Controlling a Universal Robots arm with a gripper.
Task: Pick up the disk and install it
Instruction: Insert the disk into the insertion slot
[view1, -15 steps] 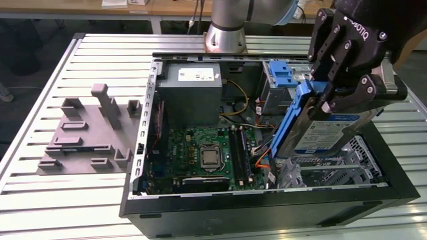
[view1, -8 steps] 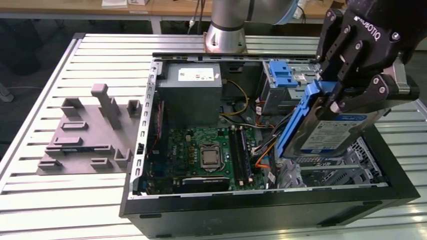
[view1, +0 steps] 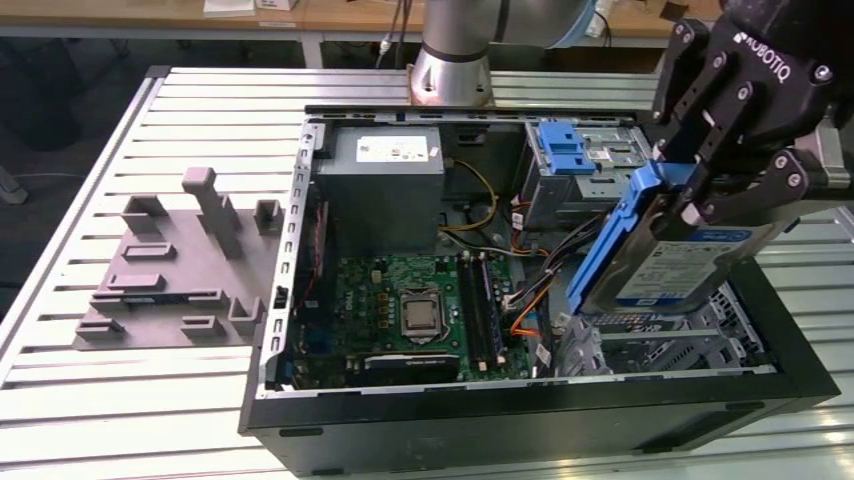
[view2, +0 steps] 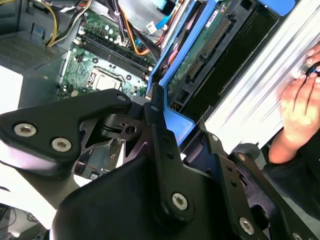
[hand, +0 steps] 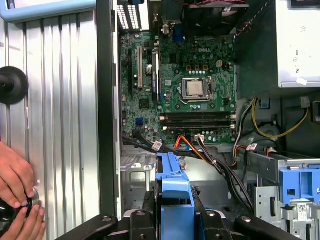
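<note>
- The disk (view1: 667, 262) is clear of the tabletop (view1: 120, 410). It is held in the air over the open case (view1: 534, 405), toward the exterior view's right.
- The hand (view1: 705, 200) is closed on the disk's upper end. In the first wrist view the disk's blue handle (hand: 172, 192) sits between the jaws.
- Long axis: the disk hangs tilted and slopes down and away from the hand toward the case floor. Its blue rail (view1: 601, 250) is on the exterior view's left and its label faces outward.
- Governing relation, as judged: the perforated bay (view1: 667, 340) lies directly beneath the disk's lower end, in the case's near corner. The two are close, but contact cannot be confirmed.
- The cage (view1: 577, 150) with the blue latch stands further back and apart from the disk.
- The motherboard (view1: 414, 300) lies beside the bay, toward the exterior view's left.
- A person's fingers (hand: 20, 190) rest on the tabletop outside the case wall.
</note>
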